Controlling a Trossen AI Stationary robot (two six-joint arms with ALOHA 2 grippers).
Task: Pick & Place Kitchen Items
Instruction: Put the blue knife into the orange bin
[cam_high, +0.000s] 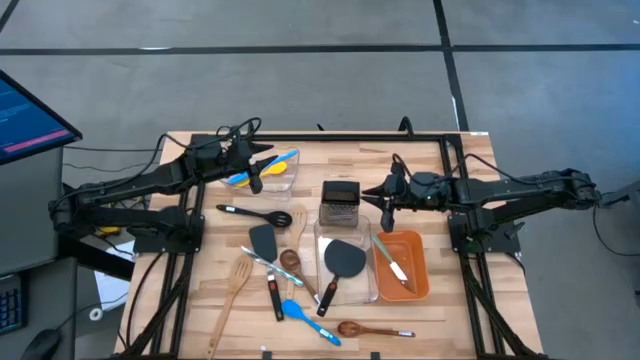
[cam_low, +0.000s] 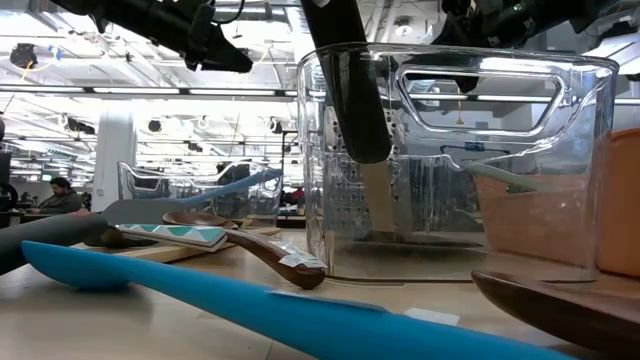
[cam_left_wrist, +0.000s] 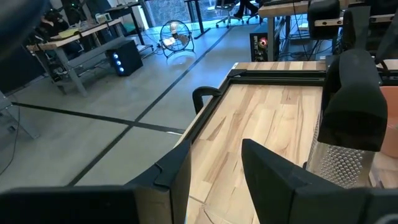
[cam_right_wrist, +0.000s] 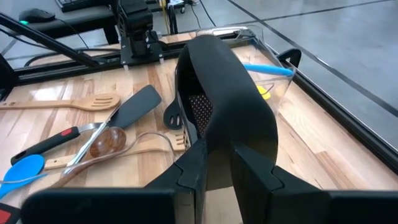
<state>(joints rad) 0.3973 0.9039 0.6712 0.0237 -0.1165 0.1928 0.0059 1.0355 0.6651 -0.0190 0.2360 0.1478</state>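
The steel box grater with a black handle stands near the table's middle, behind a clear bin that holds a black turner. My right gripper reaches it from the table's right side and is shut on its handle. My left gripper hangs open over a clear tub of blue and yellow spoons at the far left, with nothing between its fingers. Loose spoons, turners and spatulas lie flat on the near left. My right gripper pinches the grater's black handle at the top of the grater between its two fingers. The fingers come from the table's right side, slanting slightly down. The grater stands upright; its base is hidden, so whether it rests on the table I cannot tell.
An orange bin with a pale utensil sits right of the clear bin. A blue spoon and a wooden spoon lie near the front edge. A black frame runs along the table's far edge.
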